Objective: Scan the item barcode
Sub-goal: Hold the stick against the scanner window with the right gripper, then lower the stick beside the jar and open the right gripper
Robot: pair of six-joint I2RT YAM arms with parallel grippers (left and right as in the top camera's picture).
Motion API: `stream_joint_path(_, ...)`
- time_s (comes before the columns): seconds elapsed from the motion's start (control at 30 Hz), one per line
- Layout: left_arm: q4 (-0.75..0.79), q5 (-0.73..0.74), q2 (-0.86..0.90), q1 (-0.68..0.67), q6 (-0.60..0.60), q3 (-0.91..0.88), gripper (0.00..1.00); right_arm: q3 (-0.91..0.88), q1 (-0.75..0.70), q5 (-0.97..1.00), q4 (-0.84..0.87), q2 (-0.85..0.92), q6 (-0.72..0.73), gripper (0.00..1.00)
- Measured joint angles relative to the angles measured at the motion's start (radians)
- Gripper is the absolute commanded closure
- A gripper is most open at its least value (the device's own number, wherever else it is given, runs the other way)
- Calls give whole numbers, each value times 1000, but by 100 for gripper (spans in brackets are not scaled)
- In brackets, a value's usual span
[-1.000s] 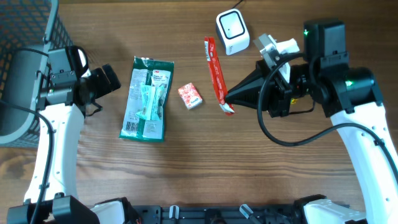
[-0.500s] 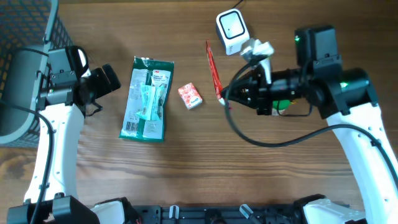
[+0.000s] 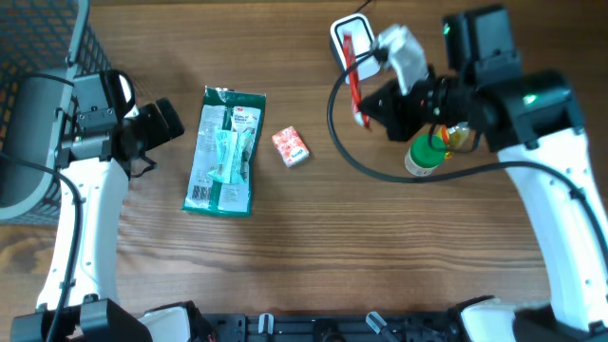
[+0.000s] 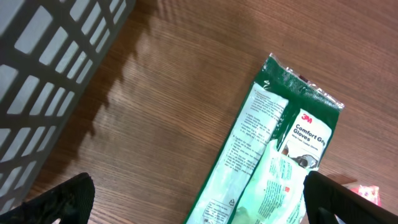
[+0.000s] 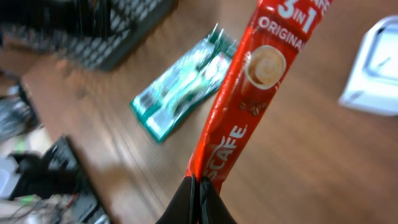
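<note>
My right gripper (image 5: 198,186) pinches a red sachet (image 5: 249,93) marked "3 in 1 Original". My left gripper (image 4: 198,202) gapes wide over a "3M Comfort Grip Gloves" packet (image 4: 280,143); basket (image 4: 50,74) edge leftward, bare table (image 4: 161,93) between.

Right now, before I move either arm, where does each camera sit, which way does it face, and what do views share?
Overhead: above the table, looking straight down; both arms show, left tool open, right tool shut on the coffee stick by the scanner.
Left wrist: on the left arm, facing down at the gloves pack and basket; its fingertips at the bottom corners.
Right wrist: on the right arm, looking along the raised coffee stick toward the table; its shut tips at the bottom.
Shared: the gloves pack shows in all three.
</note>
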Motion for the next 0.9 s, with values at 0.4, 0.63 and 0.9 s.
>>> stream_joint_path(0.4, -3, 0, 0, 0, 0, 0, 0, 308, 0, 387, -84, 369, -33, 96)
stream_joint_path(0.63, -3, 0, 0, 0, 0, 0, 0, 308, 0, 472, 65, 475, -76, 96)
stream_joint_path(0.9, -3, 0, 0, 0, 0, 0, 0, 308, 0, 565, 182, 525, -113, 96)
